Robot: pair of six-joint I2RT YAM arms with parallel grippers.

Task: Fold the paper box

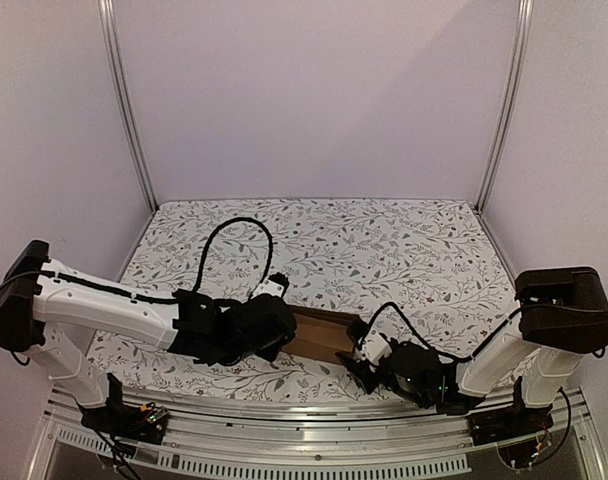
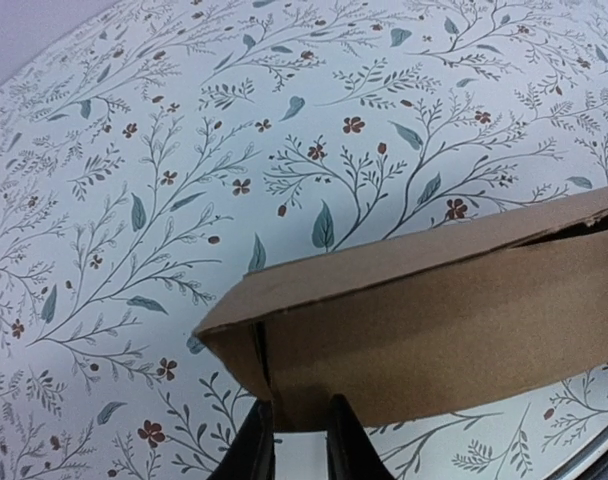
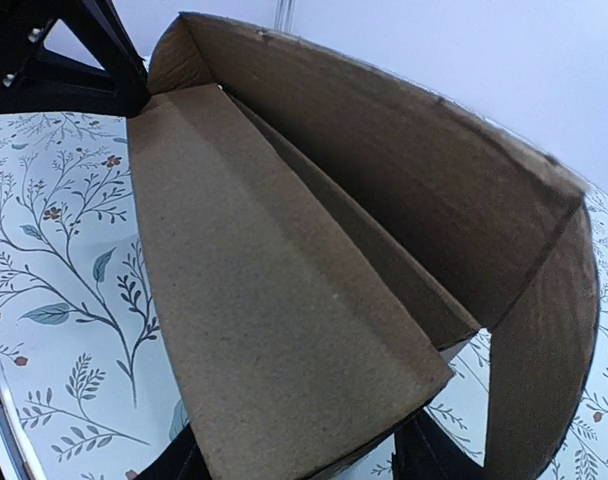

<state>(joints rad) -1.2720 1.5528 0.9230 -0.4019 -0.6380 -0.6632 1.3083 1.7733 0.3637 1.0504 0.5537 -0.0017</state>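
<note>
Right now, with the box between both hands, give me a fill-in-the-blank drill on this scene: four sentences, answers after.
1. The paper box is plain ____ cardboard.
2. The left hand and the right hand are at opposite ____ of it.
3. The table cover is printed with twigs, leaves and small red ____.
4. In the right wrist view the box's top stands ____, its inside showing.
Missing words: brown; ends; flowers; open.
</note>
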